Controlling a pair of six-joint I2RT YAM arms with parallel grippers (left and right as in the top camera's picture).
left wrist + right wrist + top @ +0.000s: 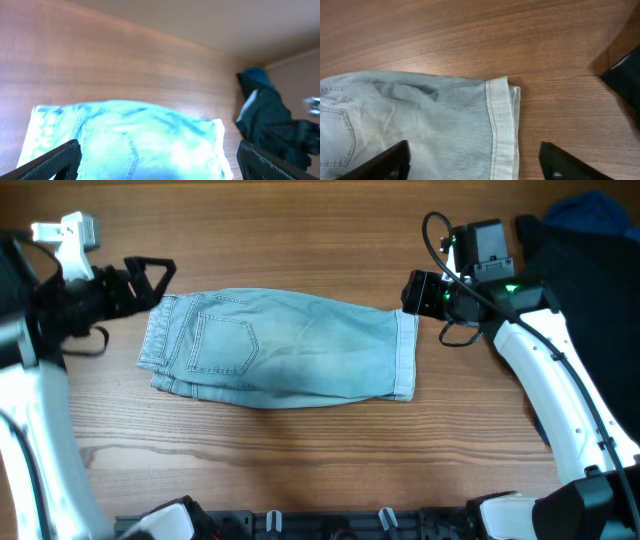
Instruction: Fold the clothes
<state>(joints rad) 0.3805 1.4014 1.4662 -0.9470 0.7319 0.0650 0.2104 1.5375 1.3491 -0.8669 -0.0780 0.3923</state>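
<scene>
I see faded, matt denim shorts point(280, 355) with stitched seams. The table point(300, 470) beneath me is smooth, faintly glossy wood.

Robot test bench, wood-grain table point(300, 460), white robot arms point(545, 375), bare beige wall point(200, 20)

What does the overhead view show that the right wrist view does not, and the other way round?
Only overhead: the whole denim garment, with its waistband end near the open left gripper. Only right wrist: the hem stitching close up, with the open right gripper over the cloth. Both: the garment's hemmed end, the wooden table, part of a black garment.
</scene>
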